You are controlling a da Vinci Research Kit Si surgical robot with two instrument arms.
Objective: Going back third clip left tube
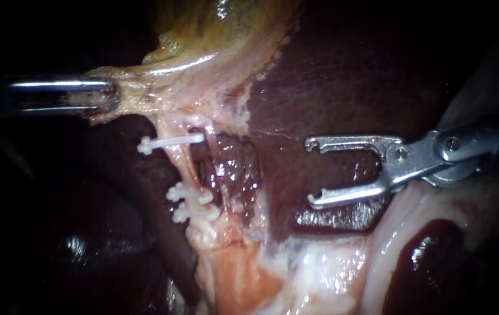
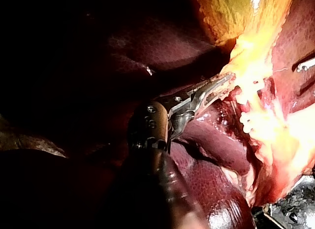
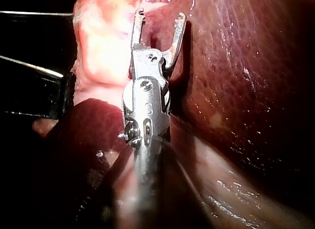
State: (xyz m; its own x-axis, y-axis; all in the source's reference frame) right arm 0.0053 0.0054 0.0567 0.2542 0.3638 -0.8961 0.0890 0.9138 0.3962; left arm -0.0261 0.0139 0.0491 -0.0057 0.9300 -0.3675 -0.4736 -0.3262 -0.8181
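The left instrument [image 1: 108, 98] is coming in level from the left, and its jaws are closing from both sides on the pale tissue [image 1: 162, 87] just under the yellow-green gallbladder [image 1: 220, 29]. The left wrist view is showing the same grip, with the jaws pressed together on the edge of that tissue. Below the grip, a pale tube [image 1: 181, 166] is running downward, and three white clips are sitting across it. The top clip [image 1: 171, 142] is lying apart from the others, near the held tissue. The lower two clips [image 1: 188, 192] are sitting close together further down the tube. To the right, the dark red liver [image 1: 343, 76] is filling the background. The right instrument [image 1: 312, 172] is hovering over the liver, well apart from the tube. Its jaws are standing wide open and holding nothing.
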